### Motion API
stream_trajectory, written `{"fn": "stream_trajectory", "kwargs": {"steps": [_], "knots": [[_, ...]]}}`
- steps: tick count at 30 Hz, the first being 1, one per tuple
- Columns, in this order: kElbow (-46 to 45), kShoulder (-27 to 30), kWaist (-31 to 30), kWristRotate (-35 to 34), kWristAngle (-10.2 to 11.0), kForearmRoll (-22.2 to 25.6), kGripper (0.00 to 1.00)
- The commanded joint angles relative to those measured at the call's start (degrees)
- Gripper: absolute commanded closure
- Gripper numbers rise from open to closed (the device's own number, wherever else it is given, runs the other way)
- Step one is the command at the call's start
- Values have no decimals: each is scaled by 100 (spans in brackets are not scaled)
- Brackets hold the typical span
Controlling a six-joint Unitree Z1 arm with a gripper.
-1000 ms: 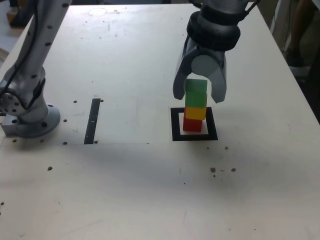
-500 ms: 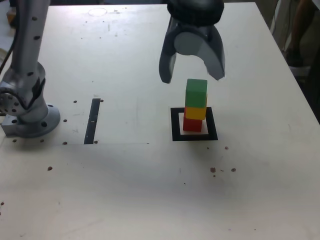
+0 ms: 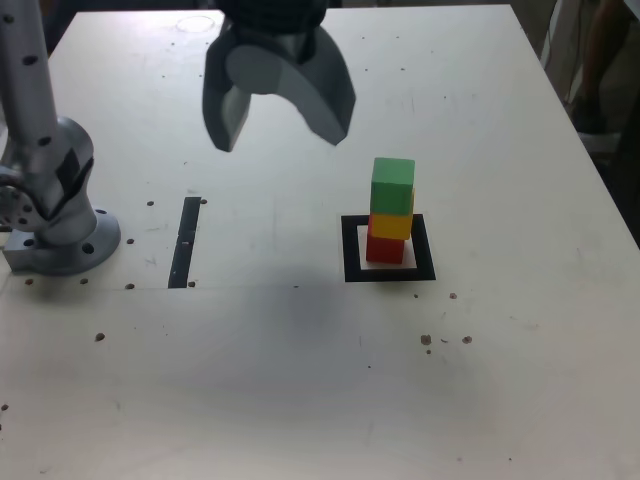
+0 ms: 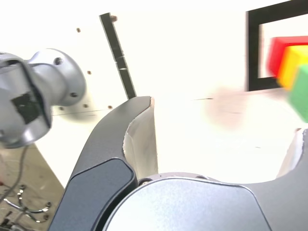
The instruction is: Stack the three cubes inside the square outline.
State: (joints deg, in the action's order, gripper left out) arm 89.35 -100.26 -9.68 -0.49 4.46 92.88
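Observation:
Three cubes stand in one upright stack inside the square outline (image 3: 350, 250): red (image 3: 384, 248) at the bottom, yellow (image 3: 390, 225) in the middle, green (image 3: 393, 186) on top. My gripper (image 3: 280, 138) hangs open and empty above the table, well off to the exterior view's left of the stack and touching nothing. In the wrist view the gripper (image 4: 224, 120) has its jaws spread wide. The square outline (image 4: 252, 53) shows there too, with the blurred red cube (image 4: 275, 53), yellow cube (image 4: 288, 65) and green cube (image 4: 301, 91) at the frame's edge.
A narrow black strip (image 3: 186, 241) lies on the white table at the exterior view's left of the outline; the wrist view shows the black strip (image 4: 118, 53) too. The arm's grey base (image 3: 55, 220) stands at the table's left edge. Small dark specks dot the tabletop.
The gripper rose and swung to the exterior view's left. The stack stayed in place.

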Motion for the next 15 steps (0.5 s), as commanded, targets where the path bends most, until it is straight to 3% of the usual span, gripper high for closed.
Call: {"fn": "stream_trajectory", "kwargs": {"steps": [1, 8, 12, 15], "knots": [[-247, 98, -105, -105, 8, 69, 1], [-1433, 670, -88, -225, 98, -20, 1], [-1909, 1031, 84, -39, 211, -161, 1], [-2299, 1175, 236, 260, 154, -447, 1]]}}
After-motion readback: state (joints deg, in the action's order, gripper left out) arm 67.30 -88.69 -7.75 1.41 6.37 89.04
